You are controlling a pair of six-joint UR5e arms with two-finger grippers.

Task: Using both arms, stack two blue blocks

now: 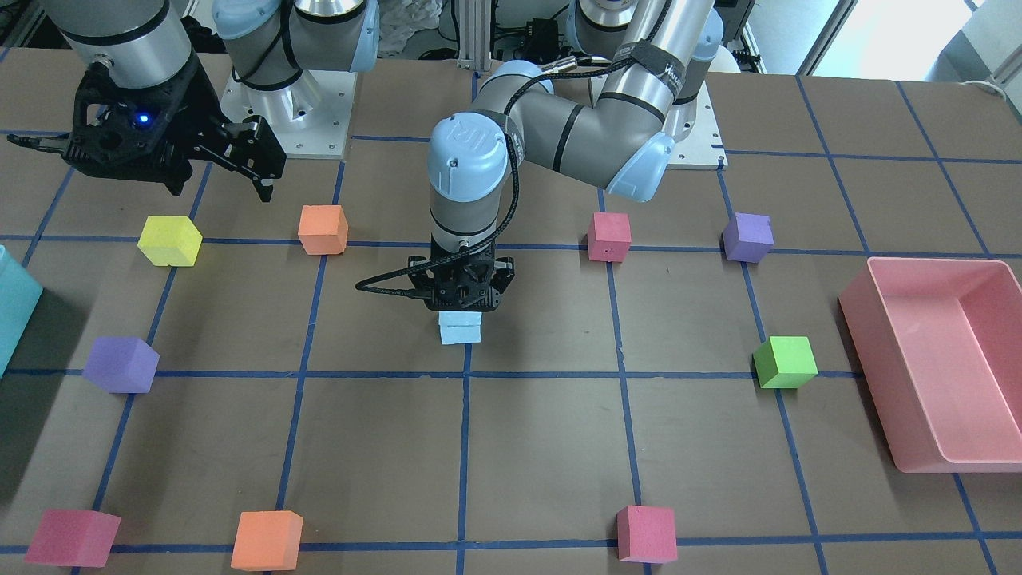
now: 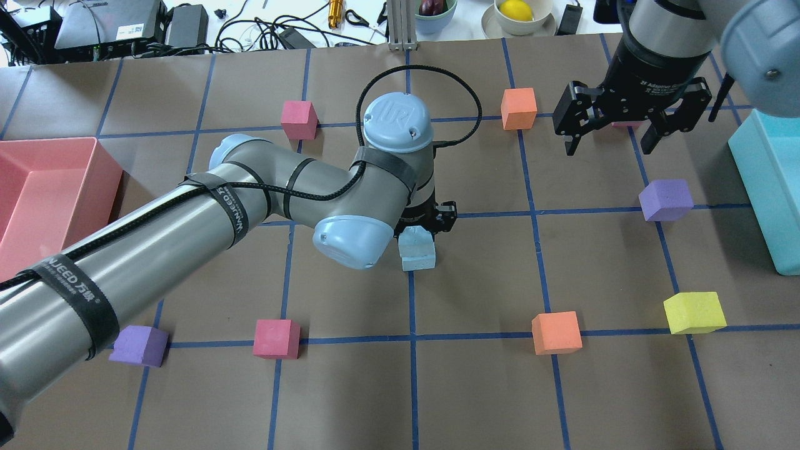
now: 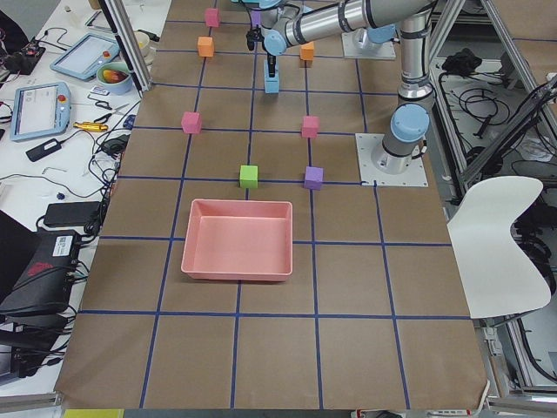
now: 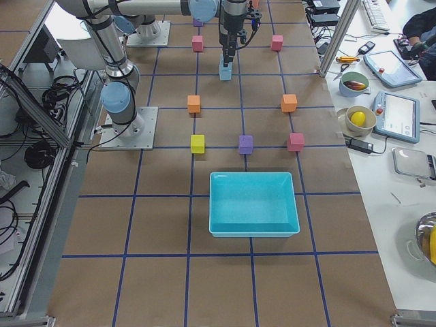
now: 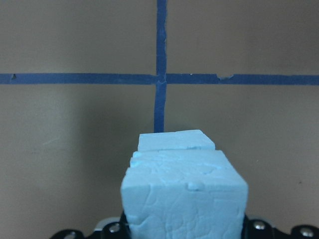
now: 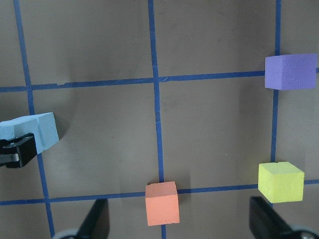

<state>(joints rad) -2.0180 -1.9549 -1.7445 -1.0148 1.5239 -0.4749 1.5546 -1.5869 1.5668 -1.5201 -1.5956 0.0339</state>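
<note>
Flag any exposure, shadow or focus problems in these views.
Exterior front-facing: top-right corner blown out; dark shadow beside the large teal plastic box. Left wrist-mounted: evenly lit, the close pale blue foam cube shows readable texture. Right wrist-mounted: the black fingers at the bottom edge are out of focus, table sharp.

A robotics lab: tape-gridded table, teach pendants, tangled cables and aluminium framing around it.

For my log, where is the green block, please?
In the front-facing view, the green block sits on the right, just left of the pink tray.
</note>
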